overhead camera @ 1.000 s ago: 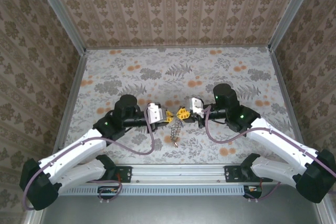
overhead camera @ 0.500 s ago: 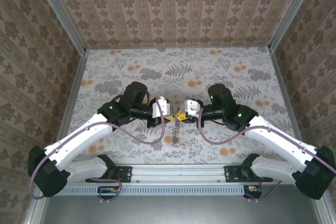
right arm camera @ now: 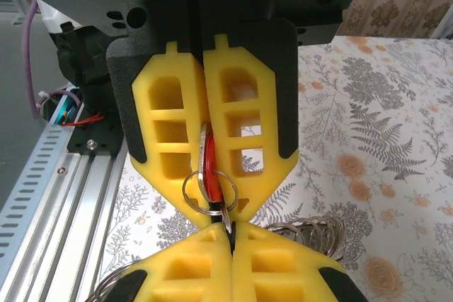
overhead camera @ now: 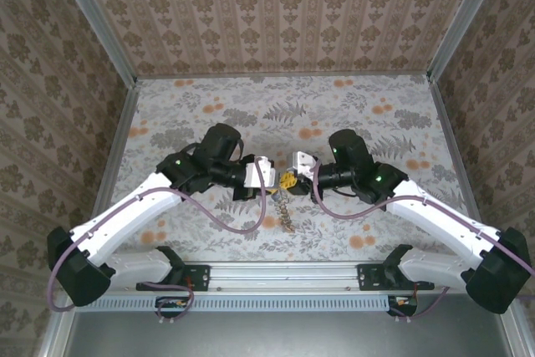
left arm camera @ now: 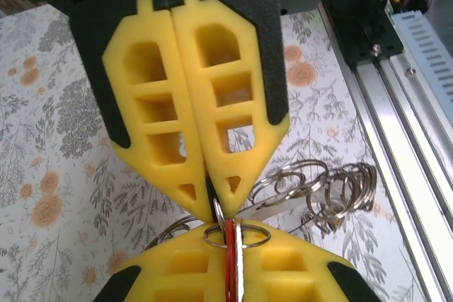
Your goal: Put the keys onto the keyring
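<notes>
Where the two arms converge beyond the middle of the aluminium rail (overhead camera: pixel 284 272), the left gripper (left arm camera: pixel 216 203) and the right gripper (right arm camera: pixel 216 213) are set tip to tip above the patterned table (overhead camera: pixel 376 98). The yellow fingers (right arm camera: pixel 237 125) of the right gripper are pressed together on a red-headed key (right arm camera: pixel 207 167), which is pinched edge-on between the pads. A small split ring (right arm camera: pixel 185 189) is threaded through this key just at the fingertips. The left gripper's own fingers are likewise closed against each other, with only a narrow gap visible near their tips, and their tips are set against the small split ring; whether anything is gripped there cannot be told. The keyring (overhead camera: pixel 284 211), a bunch of grey metal loops, is seen hanging below the meeting fingertips, on the side toward the rail. In the left wrist view its overlapping loops are shown between the fingertips and the rail.
</notes>
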Robot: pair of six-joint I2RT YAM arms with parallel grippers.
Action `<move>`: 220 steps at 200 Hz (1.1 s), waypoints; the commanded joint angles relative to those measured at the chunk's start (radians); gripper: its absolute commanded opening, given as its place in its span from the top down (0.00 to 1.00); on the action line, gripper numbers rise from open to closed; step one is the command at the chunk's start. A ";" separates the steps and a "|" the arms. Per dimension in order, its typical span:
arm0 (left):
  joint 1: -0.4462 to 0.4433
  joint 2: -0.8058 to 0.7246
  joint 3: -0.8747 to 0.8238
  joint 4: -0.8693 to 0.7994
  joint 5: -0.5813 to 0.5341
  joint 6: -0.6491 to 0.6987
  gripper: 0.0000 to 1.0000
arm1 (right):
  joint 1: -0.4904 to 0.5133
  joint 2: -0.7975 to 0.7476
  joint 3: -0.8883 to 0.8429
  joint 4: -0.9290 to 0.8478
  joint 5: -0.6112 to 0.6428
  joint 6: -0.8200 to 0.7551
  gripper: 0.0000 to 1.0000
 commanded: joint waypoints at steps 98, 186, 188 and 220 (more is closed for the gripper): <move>-0.118 0.170 0.319 -0.401 -0.252 0.324 0.94 | -0.009 -0.009 -0.043 0.084 0.099 0.084 1.00; -0.170 0.282 0.499 -0.558 -0.479 0.425 1.00 | 0.013 -0.068 -0.153 0.189 0.317 0.051 1.00; -0.171 0.285 0.501 -0.561 -0.482 0.427 1.00 | 0.013 -0.068 -0.155 0.193 0.320 0.055 1.00; -0.180 0.315 0.549 -0.562 -0.479 0.446 1.00 | 0.014 -0.060 -0.167 0.267 0.310 0.122 1.00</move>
